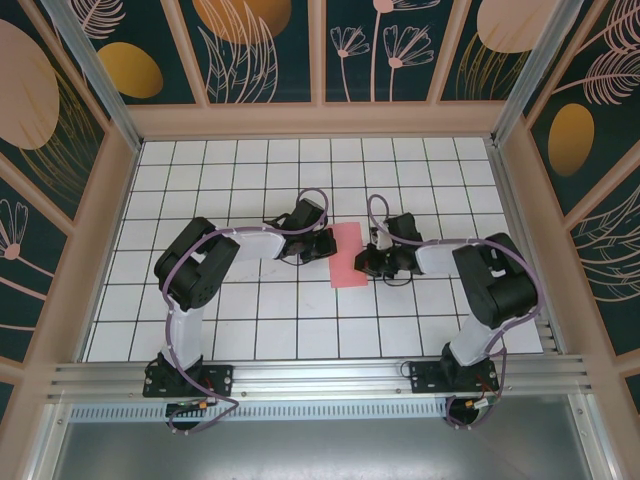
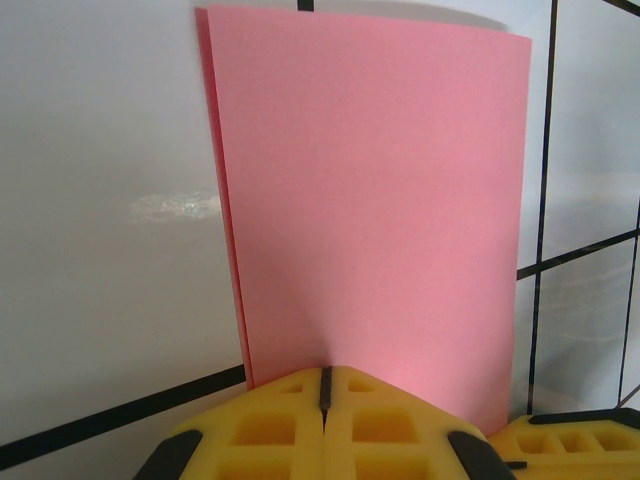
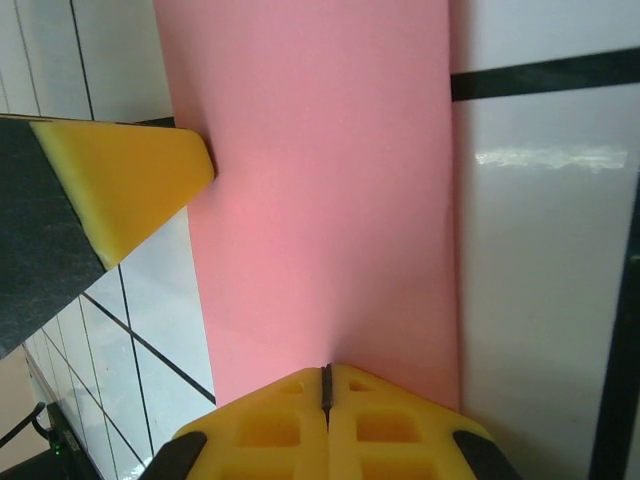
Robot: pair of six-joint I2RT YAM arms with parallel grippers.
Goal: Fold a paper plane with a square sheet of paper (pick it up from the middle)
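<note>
Lying flat on the desk (image 1: pixel 250 320) between my two hands, the pink sheet of paper (image 1: pixel 349 254) is folded in half into a rectangle, with both layers showing along one edge. My left hand (image 2: pixel 324 375) and right hand (image 3: pixel 326 372) are each pinched shut and hold nothing, their tips at opposite sides of the sheet. My worry is sliding: closed tips pushing thin paper over this glossy desk could skew the layers or crumple an edge.
</note>
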